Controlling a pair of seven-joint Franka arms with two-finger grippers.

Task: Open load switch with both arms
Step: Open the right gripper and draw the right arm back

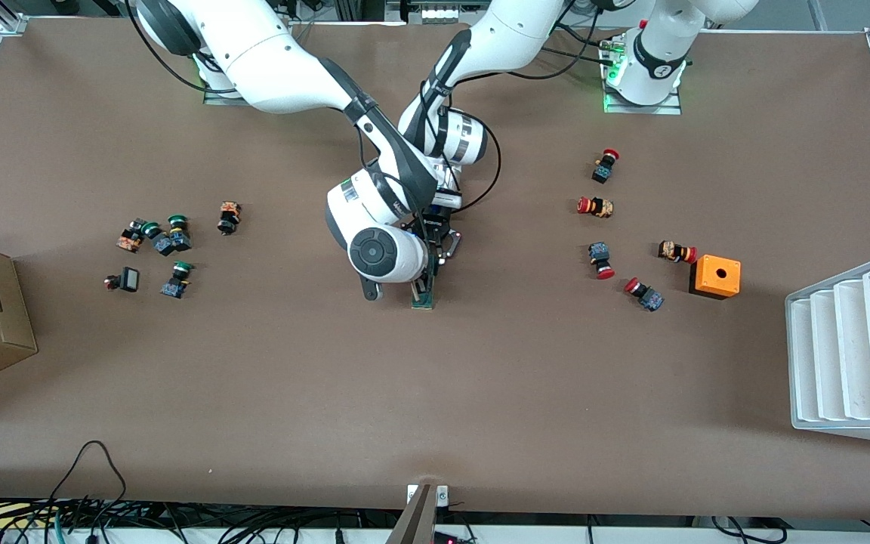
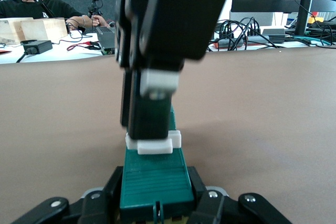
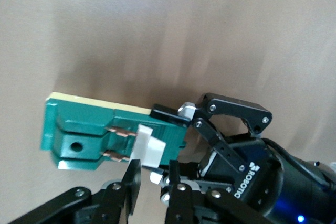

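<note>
Both my grippers on the load switch (image 1: 424,296), frame centre.
My left gripper (image 2: 155,211) clamps its green body; my right gripper (image 3: 152,174) pinches its white end piece (image 3: 148,148).

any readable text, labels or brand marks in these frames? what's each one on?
"ROBOTIQ": white lettering on the black body of the left gripper, seen in the right wrist view as it clamps the dark-green rectangular load switch.
Striped label on the right arm's white wrist: too small to read.
Nothing else legible.
</note>
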